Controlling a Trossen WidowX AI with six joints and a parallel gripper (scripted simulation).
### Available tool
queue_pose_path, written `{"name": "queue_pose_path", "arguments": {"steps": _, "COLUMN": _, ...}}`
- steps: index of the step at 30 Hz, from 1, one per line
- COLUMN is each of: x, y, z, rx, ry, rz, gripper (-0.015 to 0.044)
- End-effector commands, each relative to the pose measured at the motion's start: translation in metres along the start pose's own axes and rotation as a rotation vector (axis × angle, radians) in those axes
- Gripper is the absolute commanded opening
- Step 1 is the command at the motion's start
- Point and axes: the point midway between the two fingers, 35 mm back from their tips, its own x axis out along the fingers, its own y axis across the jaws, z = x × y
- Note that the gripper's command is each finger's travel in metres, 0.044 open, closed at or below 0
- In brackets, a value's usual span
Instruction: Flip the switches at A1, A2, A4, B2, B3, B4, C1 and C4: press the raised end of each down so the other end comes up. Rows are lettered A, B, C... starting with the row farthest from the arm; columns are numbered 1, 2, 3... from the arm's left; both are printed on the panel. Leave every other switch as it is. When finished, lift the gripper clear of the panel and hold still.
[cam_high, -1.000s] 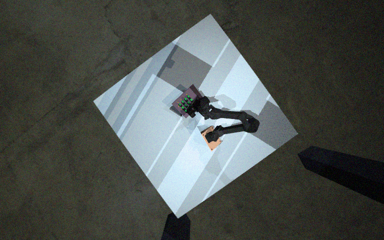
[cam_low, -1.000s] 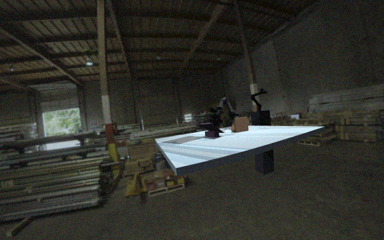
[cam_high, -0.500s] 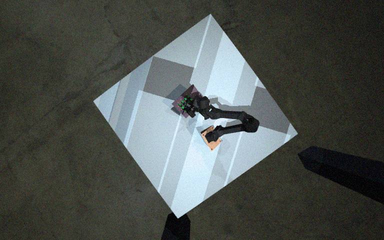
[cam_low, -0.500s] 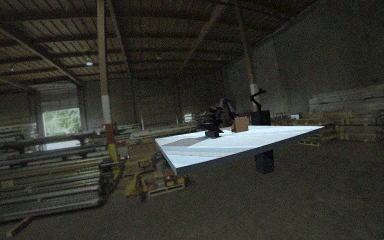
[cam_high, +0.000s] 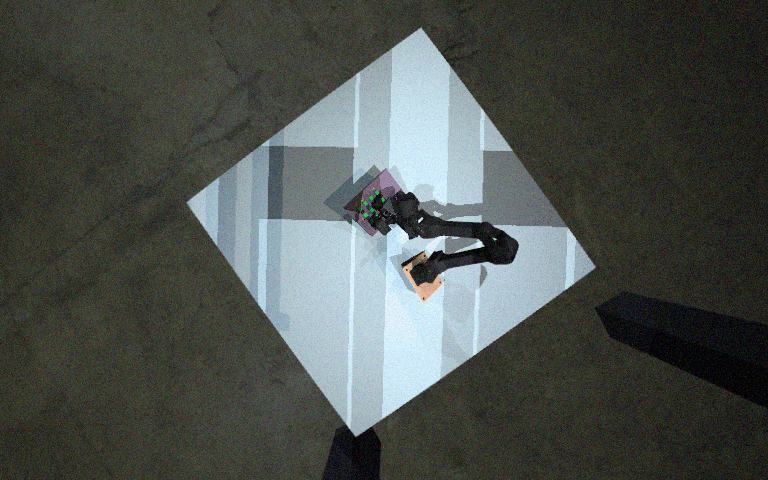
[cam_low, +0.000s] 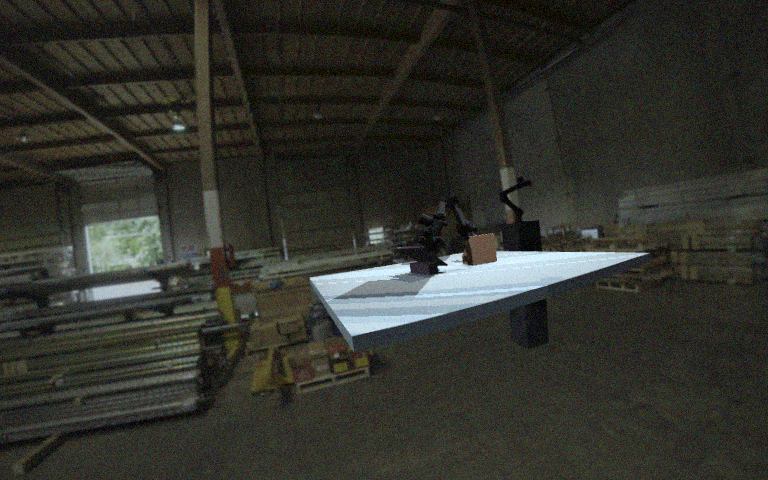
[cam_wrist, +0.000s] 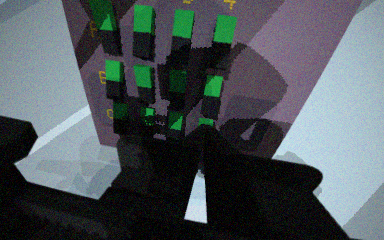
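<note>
Near the middle of the top view, on the pale table (cam_high: 317, 316), my gripper (cam_high: 380, 213) hangs over the near edge of the purple switch panel (cam_high: 386, 182). My jaws are closed tight with nothing between them. Through the wrist view, my dark fingers fill the lower half of the frame, their tips down at row C, about between the second and third columns. Green switches (cam_wrist: 144, 20) run in three rows across the upper middle of that frame; which ends are raised I cannot tell. My arm folds back right to its orange base plate (cam_high: 425, 294).
</note>
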Motion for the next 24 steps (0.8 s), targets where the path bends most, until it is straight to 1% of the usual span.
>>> {"name": "queue_pose_path", "arguments": {"steps": 1, "x": 0.0006, "y": 0.0003, "z": 0.0004, "rx": -0.002, "ry": -0.003, "rz": 0.002, "gripper": 0.0}}
{"name": "queue_pose_path", "arguments": {"steps": 24, "x": 0.0016, "y": 0.0, "z": 0.0003, "rx": 0.0, "ry": 0.0, "rz": 0.0, "gripper": 0.0}}
